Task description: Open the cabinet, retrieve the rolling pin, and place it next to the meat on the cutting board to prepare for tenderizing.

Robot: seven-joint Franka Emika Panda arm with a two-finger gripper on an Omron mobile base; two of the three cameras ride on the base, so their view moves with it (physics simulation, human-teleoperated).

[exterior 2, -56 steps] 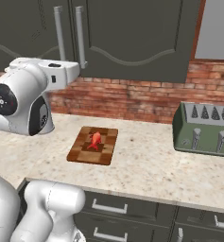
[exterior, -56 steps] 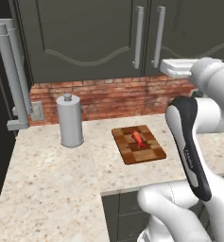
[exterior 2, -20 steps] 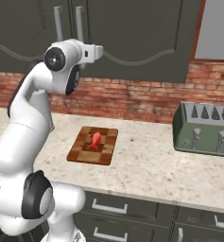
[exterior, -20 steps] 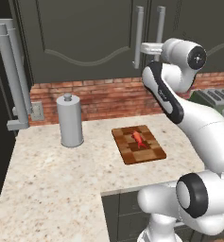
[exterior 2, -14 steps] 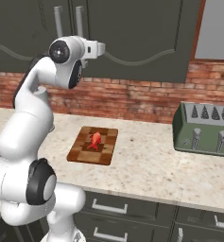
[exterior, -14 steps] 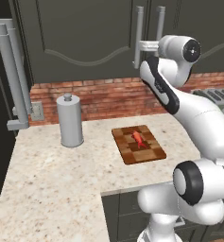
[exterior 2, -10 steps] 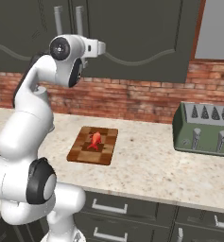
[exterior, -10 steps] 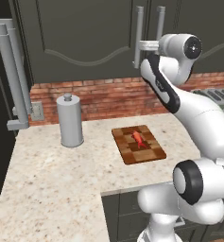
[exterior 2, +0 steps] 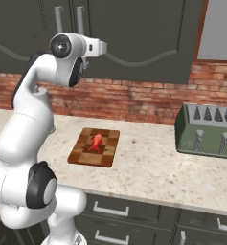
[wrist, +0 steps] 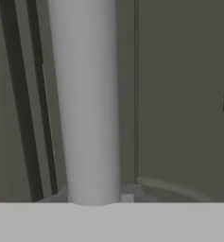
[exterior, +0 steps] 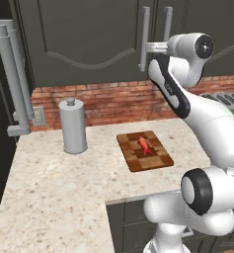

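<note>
The gripper (exterior: 147, 48) is up high at the cabinet (exterior: 89, 39). Its fingers are squeezed shut on the right door's handle (exterior: 145, 37), near the low end of that bar. In the hand view the handle (wrist: 87, 101) is very close, a smooth, round, light grey bar. It stands straight up and down, and its long way runs up and down too. Just beside it, across the crack where the two doors meet, stands the other handle (exterior: 167, 24), the same shape. Both doors are shut and flat. They are dark grey-green, with a raised curved panel on each.

Far below the fingers lies the cutting board (exterior: 144, 150) on the counter (exterior: 49, 197). It is brown wood with light and dark squares. The meat (exterior: 144, 144) lies on top of it, small and red-orange, with its long way pointing toward the brick wall (exterior: 103, 104). The board has bare speckled stone all around it.

Below and off to the side stands a tall grey metal canister (exterior: 72, 126) with a knob on its lid. On the other side, by the wall, sits a green toaster (exterior 2: 208, 130).
</note>
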